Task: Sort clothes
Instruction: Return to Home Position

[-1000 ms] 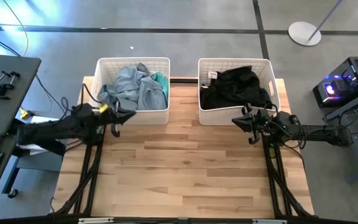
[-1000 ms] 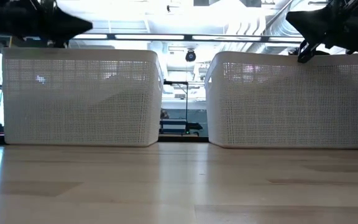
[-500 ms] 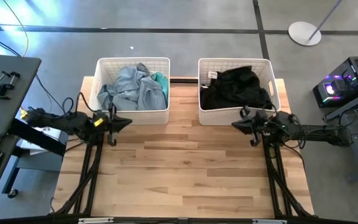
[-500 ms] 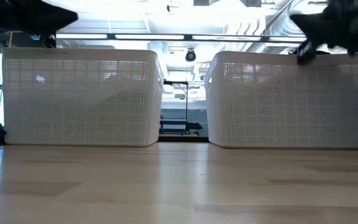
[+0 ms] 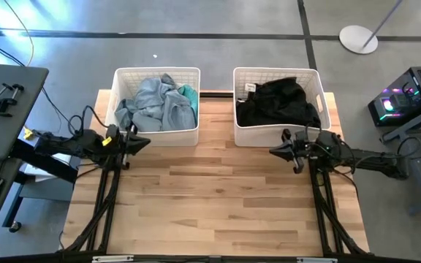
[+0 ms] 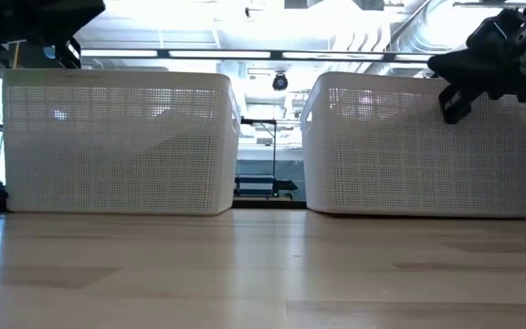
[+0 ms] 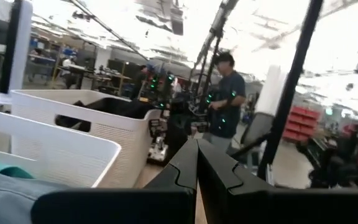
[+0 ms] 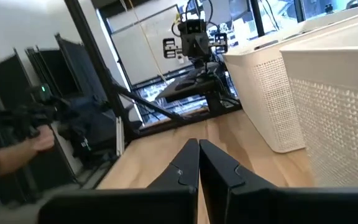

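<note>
Over your light wooden plank surface, the dark left arm and dark right arm hover just in front of the baskets, each with its jaws closed and holding nothing. Beyond them, your left white slatted plastic basket holds the light blue-grey denim and teal garments. The right white slatted plastic basket holds the black garments.

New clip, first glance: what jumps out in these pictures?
Two white baskets stand at the table's far edge: the left basket holds pale denim and teal clothes, and the right basket holds black clothes. The left hand and right hand, both shut and empty, hang just in front of the baskets, each at its own side of the table.
</note>
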Controlling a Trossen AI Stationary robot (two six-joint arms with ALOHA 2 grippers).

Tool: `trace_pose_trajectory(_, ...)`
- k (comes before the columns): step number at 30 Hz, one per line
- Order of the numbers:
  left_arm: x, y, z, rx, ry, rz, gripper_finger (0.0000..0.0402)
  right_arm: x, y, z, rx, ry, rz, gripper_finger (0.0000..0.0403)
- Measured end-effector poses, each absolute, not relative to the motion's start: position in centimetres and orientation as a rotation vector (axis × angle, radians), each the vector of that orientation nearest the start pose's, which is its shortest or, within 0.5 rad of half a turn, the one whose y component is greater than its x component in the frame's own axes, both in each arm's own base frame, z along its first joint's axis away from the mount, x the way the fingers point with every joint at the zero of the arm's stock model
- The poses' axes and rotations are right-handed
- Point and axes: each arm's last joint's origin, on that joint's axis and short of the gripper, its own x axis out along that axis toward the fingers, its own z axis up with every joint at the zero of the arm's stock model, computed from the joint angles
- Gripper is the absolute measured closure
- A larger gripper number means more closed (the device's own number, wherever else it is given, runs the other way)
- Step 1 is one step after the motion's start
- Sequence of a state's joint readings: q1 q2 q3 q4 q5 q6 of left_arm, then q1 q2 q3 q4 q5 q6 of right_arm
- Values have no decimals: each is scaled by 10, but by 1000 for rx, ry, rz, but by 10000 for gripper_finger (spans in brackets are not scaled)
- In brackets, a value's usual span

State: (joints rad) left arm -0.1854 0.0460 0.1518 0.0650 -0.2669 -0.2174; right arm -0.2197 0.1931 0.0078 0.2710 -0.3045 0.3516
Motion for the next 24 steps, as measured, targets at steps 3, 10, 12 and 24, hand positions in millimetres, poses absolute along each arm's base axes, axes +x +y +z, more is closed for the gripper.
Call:
trace_pose_trajectory(3, 88, -10, 214, -190, -140, 44, 401, 106, -15, 173, 288, -37, 98, 403)
trace_pose_trajectory(10, 89, -9, 212, -131, -127, 97, 401, 105, -15, 169, 283, 4, 98, 403)
trace_pose_trajectory(12, 88, -8, 214, -157, -147, 107, 401, 105, -15, 169, 289, 4, 98, 403)
trace_pose_trajectory(24, 94, -10, 256, -200, 30, 104, 401, 105, -14, 173, 326, -33, 111, 403)
